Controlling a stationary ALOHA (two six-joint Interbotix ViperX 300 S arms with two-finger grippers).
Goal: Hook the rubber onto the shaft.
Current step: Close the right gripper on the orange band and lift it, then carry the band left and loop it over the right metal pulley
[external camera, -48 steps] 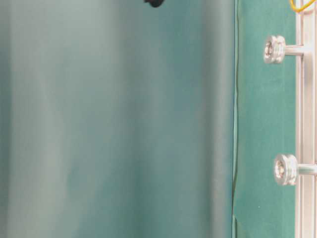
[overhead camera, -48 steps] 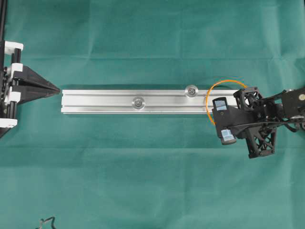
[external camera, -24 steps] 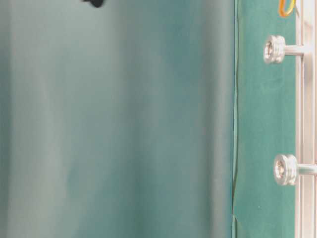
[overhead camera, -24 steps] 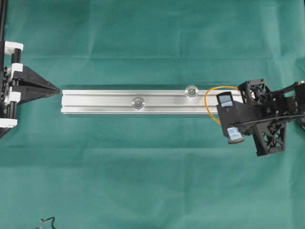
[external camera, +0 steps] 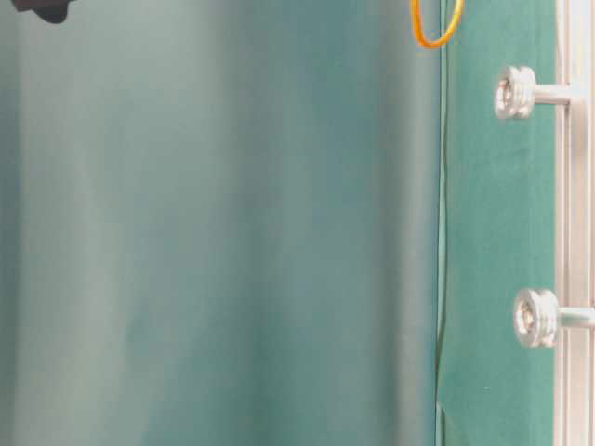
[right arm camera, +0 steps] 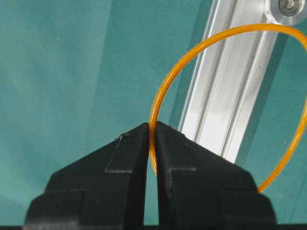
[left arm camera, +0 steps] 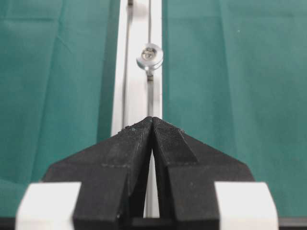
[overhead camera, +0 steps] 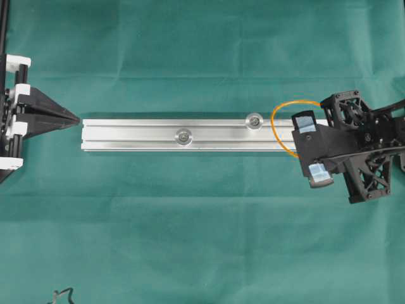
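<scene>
We found the right gripper (right arm camera: 151, 132) clamped on the rubber (right arm camera: 165, 86), its two black jaws pinching the cord at the near side of the loop. The rest of the orange ring stood out ahead of the fingertips, crossing above the end of the silver rail (overhead camera: 133, 134), apart from it. The nearer shaft (overhead camera: 254, 120) stood on the rail just beyond the far arc of the loop, not inside it; a second shaft (overhead camera: 184, 135) stood farther along. At the rail's opposite end the left gripper (left arm camera: 152, 122) sat with jaws pressed together on nothing, tips pointing down the rail's length.
</scene>
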